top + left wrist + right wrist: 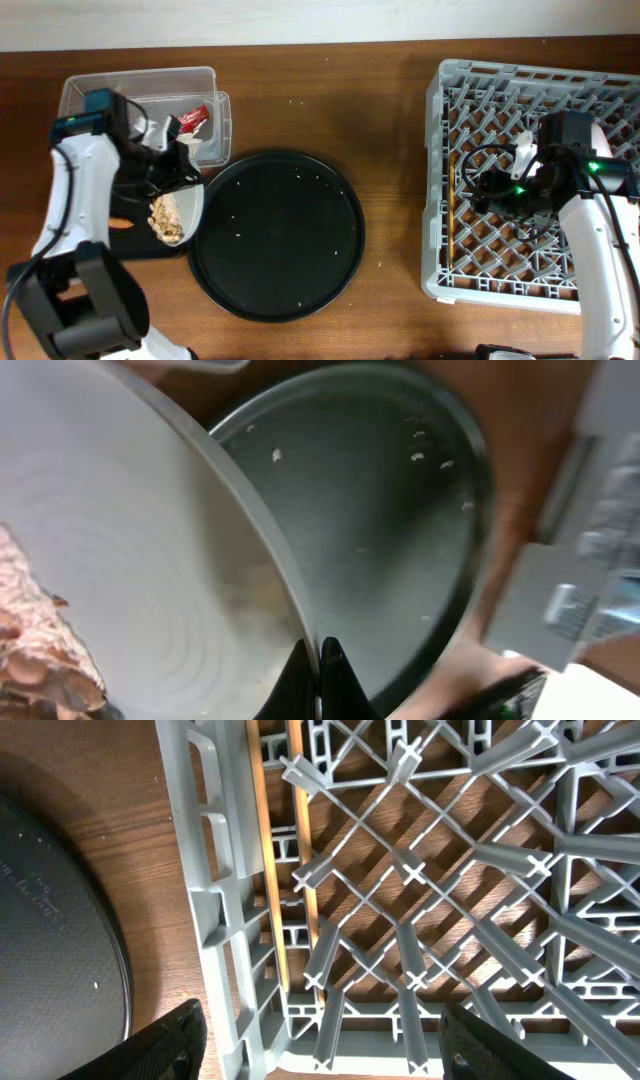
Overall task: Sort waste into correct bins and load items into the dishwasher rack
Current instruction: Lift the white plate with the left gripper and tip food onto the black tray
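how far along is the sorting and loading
Done: red snack wrapper lies in the clear plastic tub; two wooden chopsticks lie in the grey plastic rack. In hand: left pincer grips the pale round plate, tilted, beige scraps on it. Left: dump scraps, rack the plate. Right pincer is open.

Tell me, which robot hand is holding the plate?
The left gripper. It pinches the rim of the tilted plate, while the right gripper hangs open and empty over the rack.

Both arms are white shells with black joints. Left arm, 9 o'clock, wears a teal cap. Right arm, 3 o'clock, has looping black cables and a green LED. The right pincer has matte-black fingertips.
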### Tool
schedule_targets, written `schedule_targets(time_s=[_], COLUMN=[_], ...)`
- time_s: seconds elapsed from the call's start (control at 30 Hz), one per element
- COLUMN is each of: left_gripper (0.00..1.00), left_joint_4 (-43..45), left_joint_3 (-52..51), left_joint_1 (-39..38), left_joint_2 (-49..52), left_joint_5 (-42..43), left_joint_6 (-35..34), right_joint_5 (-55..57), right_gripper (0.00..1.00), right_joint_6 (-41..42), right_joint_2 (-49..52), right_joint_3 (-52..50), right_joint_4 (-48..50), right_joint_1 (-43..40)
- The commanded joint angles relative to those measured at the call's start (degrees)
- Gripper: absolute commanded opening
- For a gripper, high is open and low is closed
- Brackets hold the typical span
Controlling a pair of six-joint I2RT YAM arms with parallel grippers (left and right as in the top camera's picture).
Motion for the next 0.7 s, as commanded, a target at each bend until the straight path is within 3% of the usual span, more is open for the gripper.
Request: schedule_targets(time_s=[0.0, 0.1, 0.2, 0.47, 0.67], left_gripper=[0.0, 0.0, 0.0, 0.0, 0.0], left_joint_4=[-0.24, -1.66, -3.63, -5.22, -6.97], left_joint_3=[1.05, 1.05, 1.05, 0.87, 0.85], left_joint_1=[4.85, 11.63, 14.99, 21.16, 21.53], left_joint_2=[-4.31, -4.35, -4.35, -3.89, -3.37], left_joint_5=[8.22, 16.44, 18.93, 25.03, 31.52], left_joint_6=[2.38, 4.26, 6.29, 10.67, 12.87], right_joint_5=[1.4, 1.84, 1.84, 1.99, 1.99], right_gripper=[0.74, 0.74, 0.74, 0.74, 0.74], right_joint_6=[-0.17, -0.17, -0.17, -0.17, -0.17], right_joint_2=[0.11, 0.11, 0.11, 0.11, 0.11], right_joint_3=[-2.19, -2.67, -2.67, -2.67, -2.67], right_joint_4=[0.37, 0.66, 0.61, 0.59, 0.55], right_joint_1=[-0.15, -0.15, -0.15, -0.15, -0.15])
